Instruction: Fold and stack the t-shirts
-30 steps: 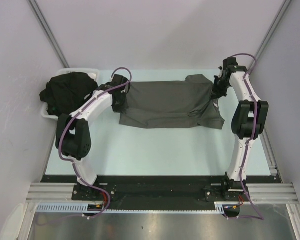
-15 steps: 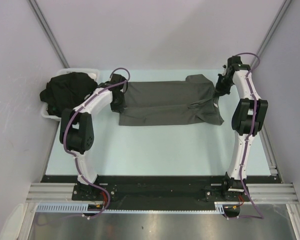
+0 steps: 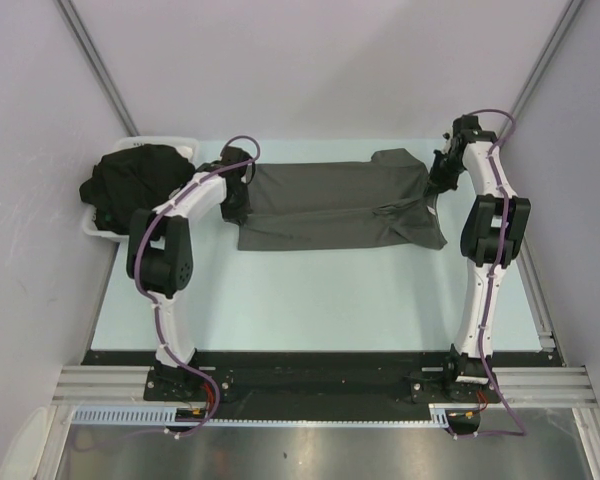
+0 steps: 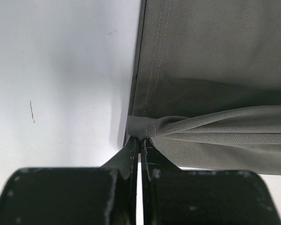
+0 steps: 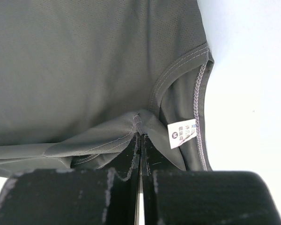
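Note:
A charcoal grey t-shirt [image 3: 335, 205] lies stretched across the far part of the table, folded lengthwise. My left gripper [image 3: 242, 190] is shut on its left edge; in the left wrist view the jaws [image 4: 140, 140] pinch a bunched fold of the grey t-shirt [image 4: 215, 70]. My right gripper [image 3: 435, 185] is shut on its right end near the neck opening; in the right wrist view the jaws [image 5: 139, 133] pinch the grey t-shirt [image 5: 84, 61] beside a white size label [image 5: 182, 133]. A heap of black t-shirts [image 3: 135, 185] lies at the far left.
A white plastic tray [image 3: 95, 228] holds the black heap at the table's far left edge. Grey walls close in on both sides and behind. The pale table [image 3: 320, 300] runs from the shirt to the arm bases.
Both arms have drawn back toward the far edge. The grey t-shirt is still folded lengthwise and lies much as before.

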`<state>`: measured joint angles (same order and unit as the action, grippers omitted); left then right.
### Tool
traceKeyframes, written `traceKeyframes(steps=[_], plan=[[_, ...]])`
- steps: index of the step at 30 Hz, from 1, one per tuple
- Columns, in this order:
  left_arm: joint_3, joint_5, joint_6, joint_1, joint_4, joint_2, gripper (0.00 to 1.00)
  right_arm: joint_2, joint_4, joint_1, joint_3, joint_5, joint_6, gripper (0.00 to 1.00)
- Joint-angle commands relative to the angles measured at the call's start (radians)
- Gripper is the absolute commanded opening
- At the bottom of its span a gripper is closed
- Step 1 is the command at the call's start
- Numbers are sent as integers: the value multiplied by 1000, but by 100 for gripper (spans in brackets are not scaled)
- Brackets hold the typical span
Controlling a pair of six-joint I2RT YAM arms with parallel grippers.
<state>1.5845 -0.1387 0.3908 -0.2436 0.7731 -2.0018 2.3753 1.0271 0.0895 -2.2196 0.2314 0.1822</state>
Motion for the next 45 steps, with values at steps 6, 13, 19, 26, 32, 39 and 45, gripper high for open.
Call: traceKeyframes(steps=[6,13,19,26,32,39,45], plan=[[54,10,-27,15,-6,-26,0,27,-18,13,-74,16,-16,0],[95,16,-33,18,-3,-68,0,61,-36,13,-98,23,-12,0],[127,19,-33,20,-1,-97,1,85,-45,12,-106,16,-13,0],[163,36,-32,20,12,-124,22,101,-51,12,-115,19,-13,18],[173,28,-26,20,18,-126,40,79,-52,16,-135,14,-7,24],[206,13,-30,20,41,-103,42,-71,-50,42,13,25,10,23],[206,22,-27,20,49,-57,43,-229,-119,52,291,17,19,24]])
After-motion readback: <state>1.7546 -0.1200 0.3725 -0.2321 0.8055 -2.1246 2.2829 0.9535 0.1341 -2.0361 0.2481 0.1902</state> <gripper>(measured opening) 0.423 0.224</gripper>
